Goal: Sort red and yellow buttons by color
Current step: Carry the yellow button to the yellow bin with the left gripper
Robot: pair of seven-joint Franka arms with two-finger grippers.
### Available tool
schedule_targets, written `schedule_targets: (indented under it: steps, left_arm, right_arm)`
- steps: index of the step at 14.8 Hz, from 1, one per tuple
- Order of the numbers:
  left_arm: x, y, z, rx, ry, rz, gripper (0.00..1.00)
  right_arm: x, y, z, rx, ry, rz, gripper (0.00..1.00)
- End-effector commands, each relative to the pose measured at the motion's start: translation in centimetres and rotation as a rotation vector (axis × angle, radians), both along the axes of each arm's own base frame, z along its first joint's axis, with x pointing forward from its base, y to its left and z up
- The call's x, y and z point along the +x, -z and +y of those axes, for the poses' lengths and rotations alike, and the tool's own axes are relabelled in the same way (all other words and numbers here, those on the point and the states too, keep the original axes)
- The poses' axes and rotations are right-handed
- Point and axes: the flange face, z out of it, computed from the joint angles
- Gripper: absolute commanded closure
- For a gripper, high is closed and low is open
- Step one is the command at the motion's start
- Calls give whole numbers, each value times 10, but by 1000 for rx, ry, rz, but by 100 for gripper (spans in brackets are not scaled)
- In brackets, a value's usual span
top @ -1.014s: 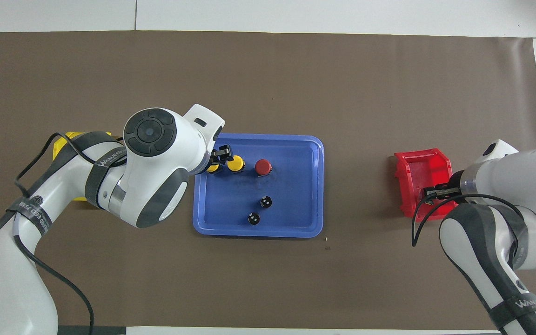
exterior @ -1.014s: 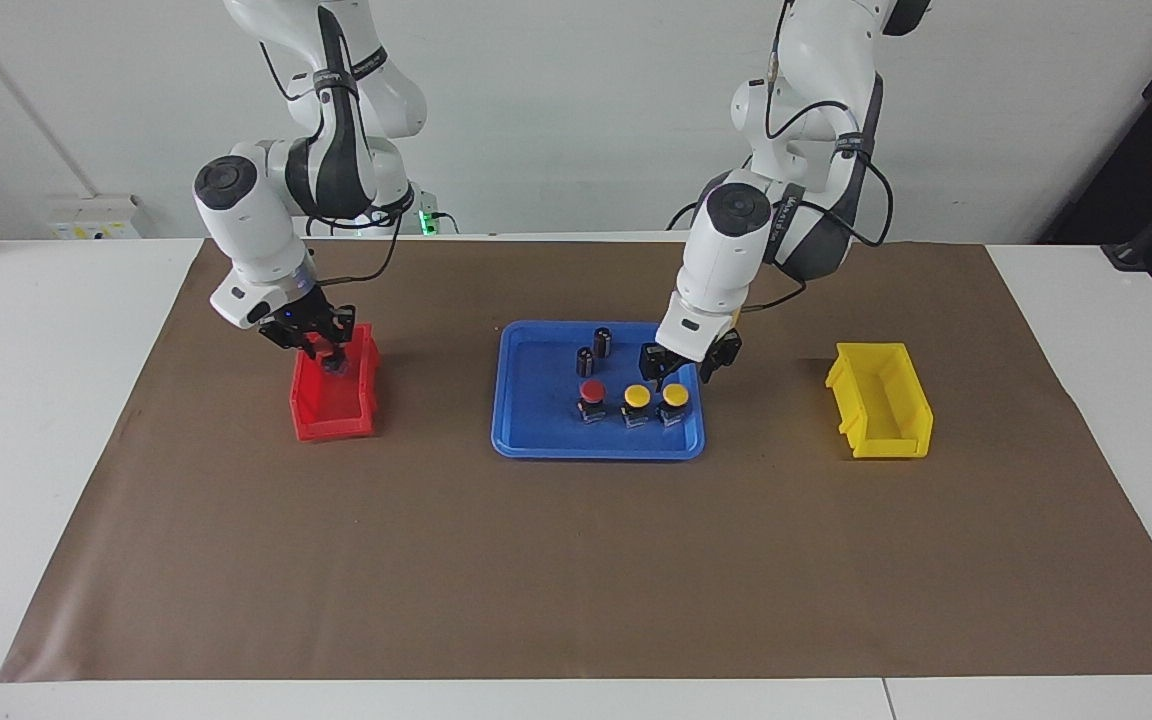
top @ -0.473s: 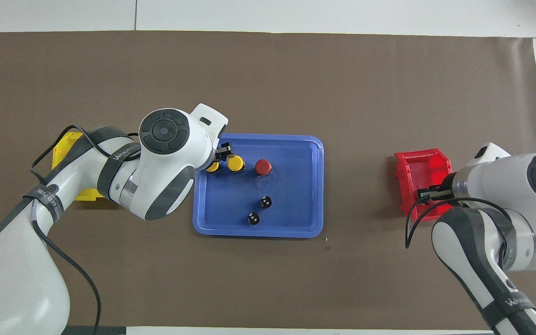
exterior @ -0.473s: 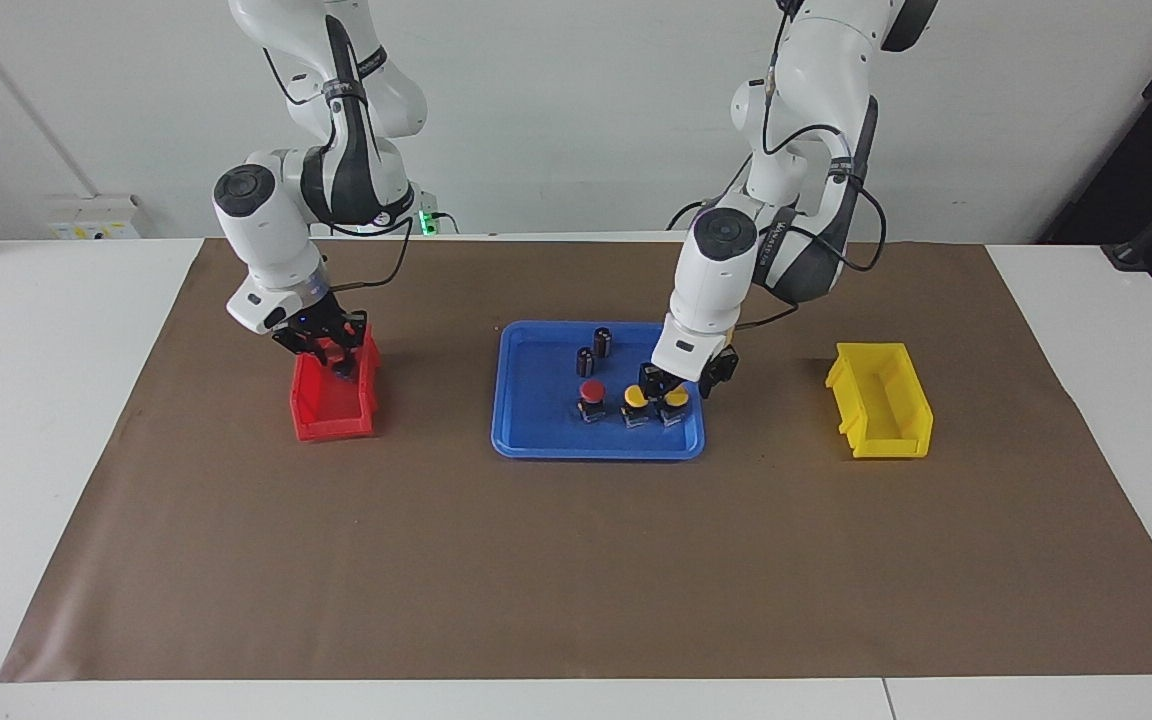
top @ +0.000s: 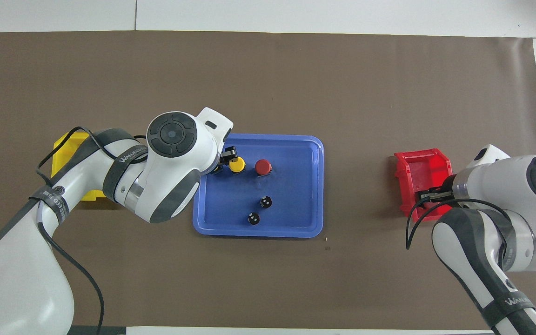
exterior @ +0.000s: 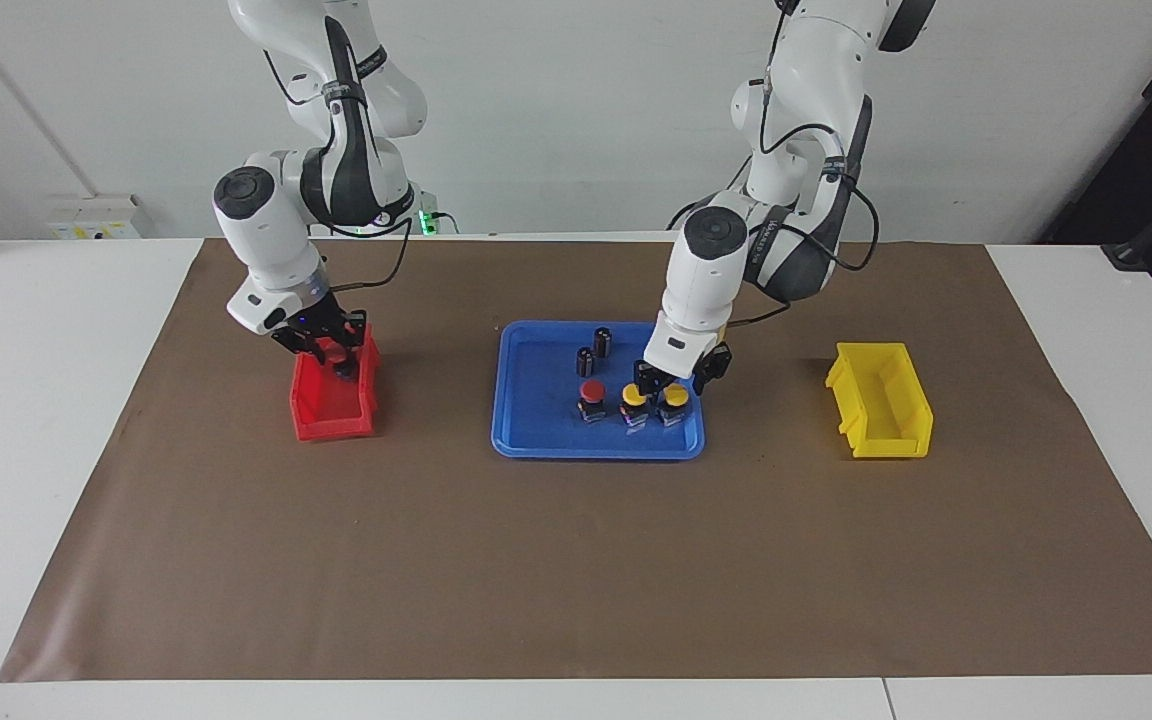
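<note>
On the blue tray [exterior: 536, 435] stand a red button [exterior: 591, 392] and two yellow buttons [exterior: 634, 395] in a row. My left gripper [exterior: 673, 378] is open and low over the yellow button [exterior: 675, 394] toward the left arm's end, one finger on each side of its cap. In the overhead view [top: 221, 160] it hides that button; the other yellow button [top: 237, 164] and the red button [top: 263, 166] show. My right gripper [exterior: 333, 352] is in the red bin [exterior: 321, 420], at the end nearer to the robots, opening around the second red button.
Two dark capless cylinders [exterior: 603, 340] stand on the tray nearer to the robots than the buttons. An empty yellow bin [exterior: 881, 400] sits toward the left arm's end. The red bin [top: 417, 170] sits toward the right arm's end. Brown paper covers the table.
My left gripper has come down from above the tray onto the yellow button toward its own end. My right gripper has shifted slightly within the red bin.
</note>
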Motion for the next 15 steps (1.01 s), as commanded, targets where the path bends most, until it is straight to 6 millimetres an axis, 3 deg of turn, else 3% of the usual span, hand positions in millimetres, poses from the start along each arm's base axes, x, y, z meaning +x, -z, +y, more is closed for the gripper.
schedule_targets:
  steps: [1, 3, 5, 6, 9, 10, 11, 13, 15]
  left_arm:
    - [3, -3, -2, 22, -28, -11, 98]
    - [6, -6, 1, 21, -44, -13, 99]
    - [11, -25, 5, 32, -55, -6, 99]
    - [18, -44, 8, 44, -65, 5, 99]
    - [36, -113, 25, 15, -86, 68, 99]
    - [41, -132, 41, 2, -79, 93, 99]
    - [53, -144, 74, 4, -96, 115, 99]
    - [63, -170, 142, 15, -85, 111, 99]
    - [72, -185, 212, 18, -72, 111, 99]
  right_arm:
    - [1, -6, -4, 14, -8, -14, 43]
    - [11, -23, -4, 18, -8, 9, 43]
    - [26, -48, 0, 22, -10, 23, 42]
    - [33, -60, 1, 24, -11, 23, 42]
    - [67, -98, 19, 33, 26, 25, 28]
    - [80, -112, 49, 36, 33, 12, 24]
    - [88, -121, 75, 41, 52, -6, 24]
    - [96, -140, 149, 53, 147, -42, 23]
    - [111, -144, 227, 64, 229, -45, 20]
